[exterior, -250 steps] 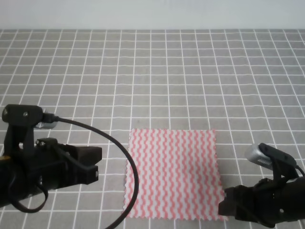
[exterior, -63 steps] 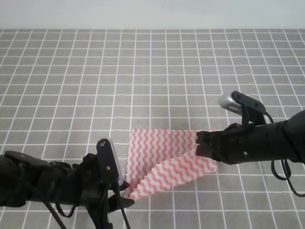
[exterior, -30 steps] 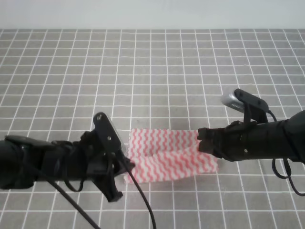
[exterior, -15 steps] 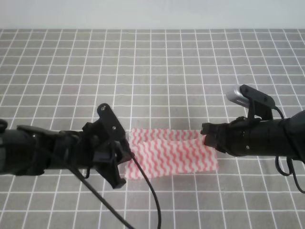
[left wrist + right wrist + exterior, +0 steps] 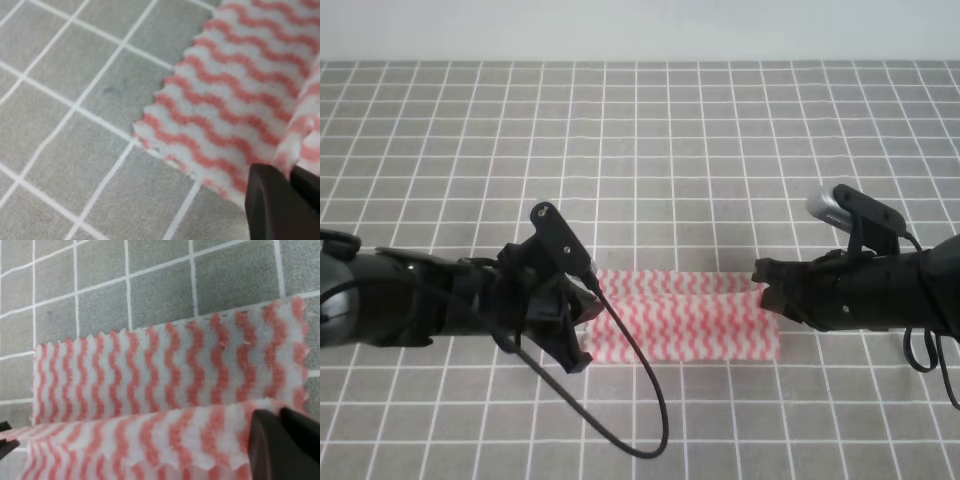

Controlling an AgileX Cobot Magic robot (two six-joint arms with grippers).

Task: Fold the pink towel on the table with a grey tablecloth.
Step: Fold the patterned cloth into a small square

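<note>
The pink towel point(image 5: 685, 315) lies on the table with a grey tablecloth point(image 5: 640, 150), doubled over into a wide, short band. Its upper layer covers most of the lower one. My left gripper point(image 5: 588, 300) is shut on the upper layer's left corner, low over the cloth. My right gripper point(image 5: 765, 290) is shut on the right corner. In the left wrist view the gripper point(image 5: 290, 172) pinches the raised fold above the flat lower layer of the towel point(image 5: 235, 75). In the right wrist view the gripper point(image 5: 277, 415) holds the upper layer's edge over the lower layer of the towel point(image 5: 165, 370).
A black cable point(image 5: 640, 400) from the left arm loops over the tablecloth in front of the towel. Grey gridded cloth stretches on all sides. A pale wall point(image 5: 640, 30) runs along the far edge.
Both grippers have carried the towel's near edge away from the camera and lowered it. The raised flap now lies over the far half, so the towel is a flatter, narrower band.
</note>
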